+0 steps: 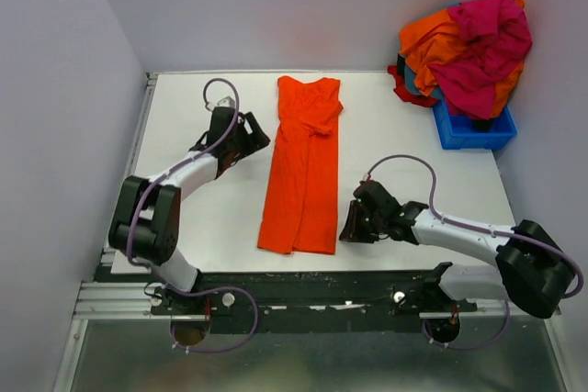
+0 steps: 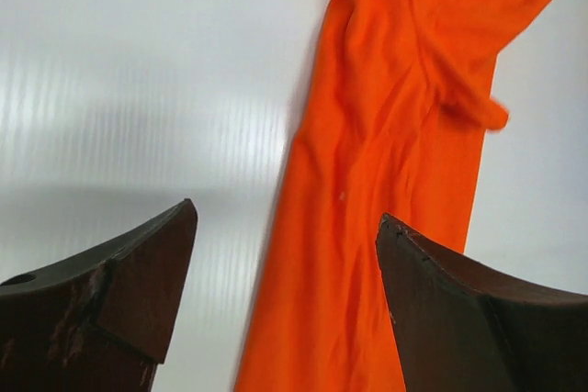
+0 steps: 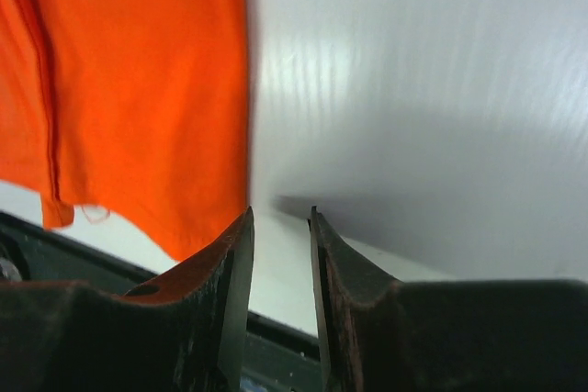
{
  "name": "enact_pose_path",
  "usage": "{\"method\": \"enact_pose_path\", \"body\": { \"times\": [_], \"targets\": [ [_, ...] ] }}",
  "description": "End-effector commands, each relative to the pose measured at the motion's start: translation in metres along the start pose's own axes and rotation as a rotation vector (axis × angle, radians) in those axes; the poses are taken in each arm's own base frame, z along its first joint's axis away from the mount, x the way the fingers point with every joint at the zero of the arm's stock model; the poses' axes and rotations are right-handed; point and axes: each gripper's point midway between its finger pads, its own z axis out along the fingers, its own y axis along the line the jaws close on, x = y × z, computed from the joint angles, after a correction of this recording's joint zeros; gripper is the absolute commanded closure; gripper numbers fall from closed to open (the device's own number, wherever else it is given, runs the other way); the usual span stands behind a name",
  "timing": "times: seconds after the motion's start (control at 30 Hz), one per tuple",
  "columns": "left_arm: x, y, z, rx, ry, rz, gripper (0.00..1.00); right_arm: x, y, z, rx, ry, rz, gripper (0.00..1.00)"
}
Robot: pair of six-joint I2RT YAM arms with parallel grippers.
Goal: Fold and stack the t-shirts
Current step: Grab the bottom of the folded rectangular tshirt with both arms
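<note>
the dark rail carrying both arm bases runs along the near edge. just past it the right gripper sits off the near right corner of the orange t-shirt, jaws a narrow gap apart, nothing between them. the left gripper stands off the shirt's left edge, wide open and empty. the shirt lies flat mid-table, a long strip running near to far, sleeves at the far end. bare white table on both sides. a blue bin heaped with shirts sits far right, with pale walls close around.
</note>
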Motion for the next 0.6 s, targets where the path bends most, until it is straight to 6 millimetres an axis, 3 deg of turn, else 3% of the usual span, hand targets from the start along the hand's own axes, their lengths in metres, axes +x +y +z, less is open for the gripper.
{"method": "enact_pose_path", "body": {
  "times": [0.0,0.07,0.2,0.3,0.57],
  "targets": [
    [0.066,0.041,-0.054,-0.086,0.128,0.027,0.09,0.026,0.014,-0.010,-0.077,0.062,-0.045,0.62],
    [0.088,0.055,-0.074,-0.119,0.153,0.006,0.01,0.032,0.022,-0.013,-0.104,0.076,-0.054,0.64],
    [0.121,0.072,-0.109,-0.116,0.173,0.009,0.01,0.036,0.030,-0.012,-0.132,0.078,-0.039,0.65],
    [0.130,0.074,-0.130,-0.088,0.153,-0.001,0.01,0.038,0.030,-0.007,-0.115,0.085,-0.026,0.66],
    [0.162,0.072,-0.161,0.021,0.167,-0.073,0.17,0.051,0.023,0.014,-0.045,0.145,-0.012,0.73]
  ]
}}
